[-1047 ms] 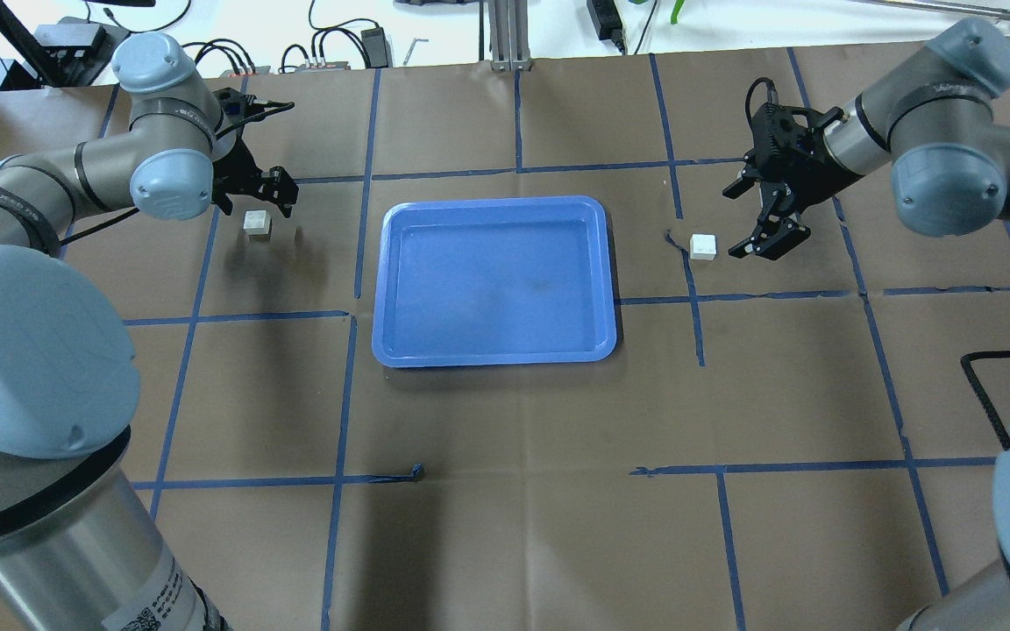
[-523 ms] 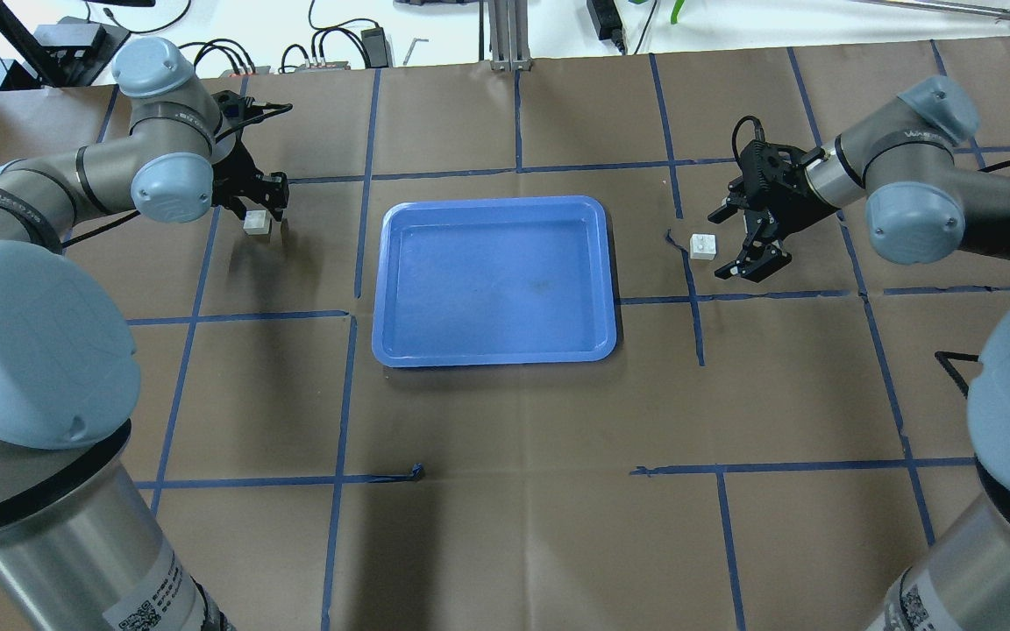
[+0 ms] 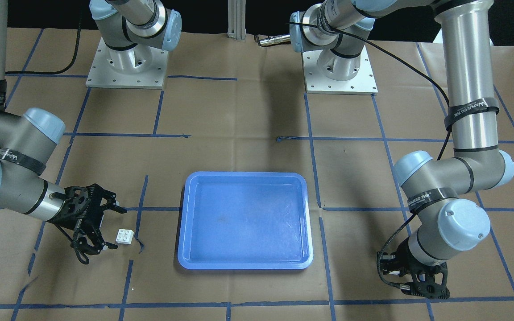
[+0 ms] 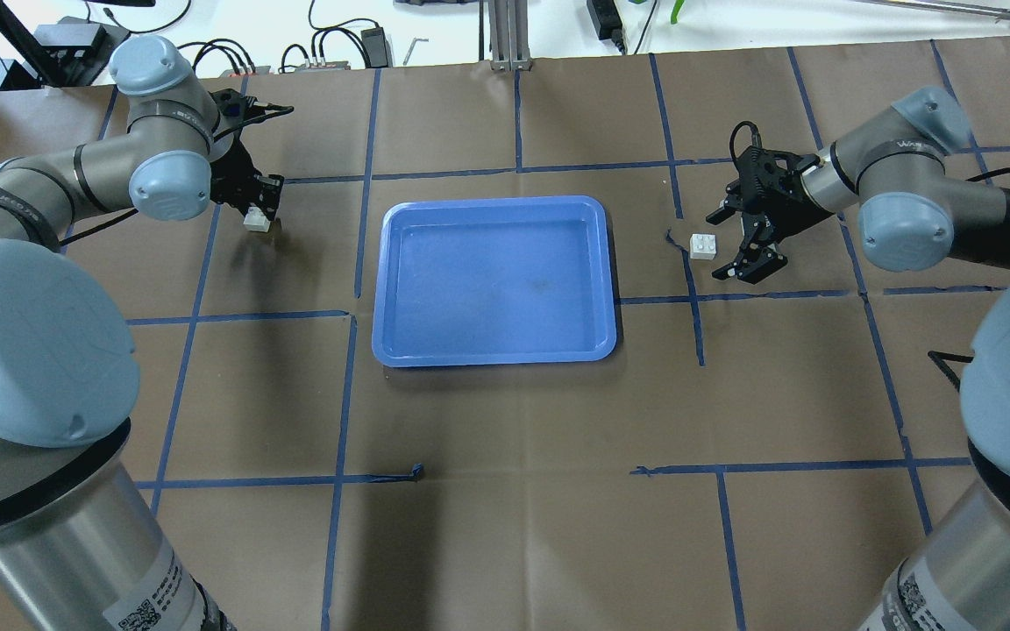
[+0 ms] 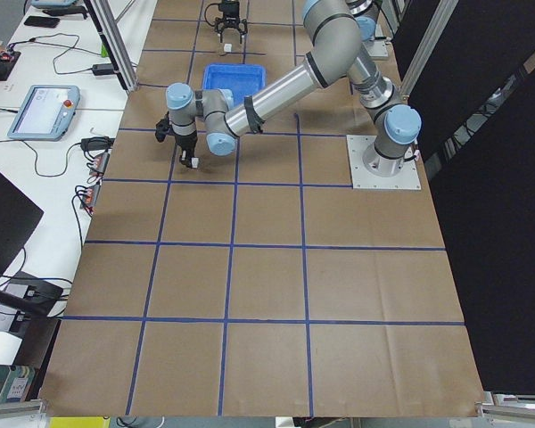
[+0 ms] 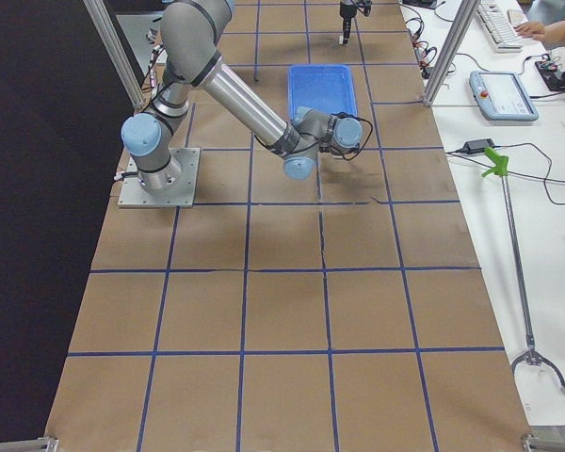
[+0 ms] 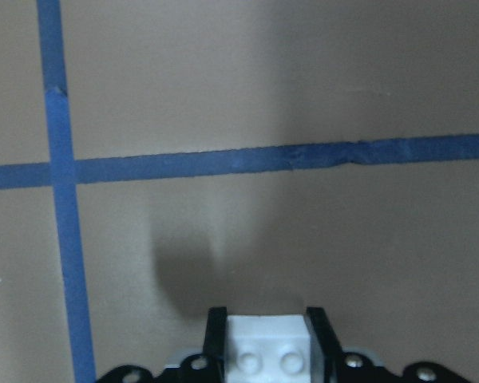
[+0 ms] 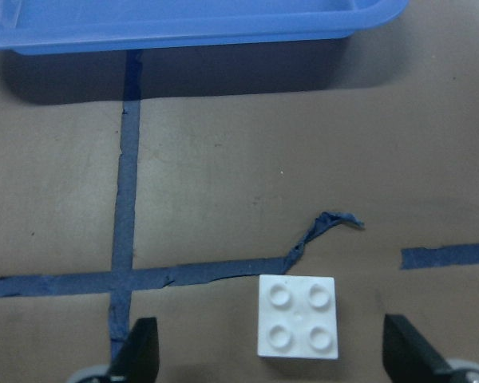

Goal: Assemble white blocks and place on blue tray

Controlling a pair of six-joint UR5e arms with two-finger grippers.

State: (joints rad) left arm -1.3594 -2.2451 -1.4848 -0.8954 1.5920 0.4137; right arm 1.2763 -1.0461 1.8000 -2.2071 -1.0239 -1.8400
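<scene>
The blue tray (image 4: pixel 494 203) lies flat in the middle of the table; it also shows in the front view (image 3: pixel 243 223). One white block (image 4: pixel 255 221) sits left of it, and my left gripper (image 4: pixel 257 203) is shut on it. In the left wrist view the fingers (image 7: pixel 215 339) press both sides of that block (image 7: pixel 267 351). The other white block (image 4: pixel 703 246) lies studs up on the paper right of the tray. My right gripper (image 4: pixel 724 245) is open and low, its jaws on either side of that block (image 8: pixel 297 317) without touching it.
Brown paper with blue tape lines covers the table (image 4: pixel 505 421). A loose curl of tape (image 8: pixel 323 231) lies just beyond the right block. The tray's near rim (image 8: pixel 184 24) is ahead of the right gripper. Cables and boxes (image 4: pixel 338 44) lie past the far edge.
My left gripper came down over the left block and closed on it. My right arm moved down, bringing its open jaws to either side of the right block.
</scene>
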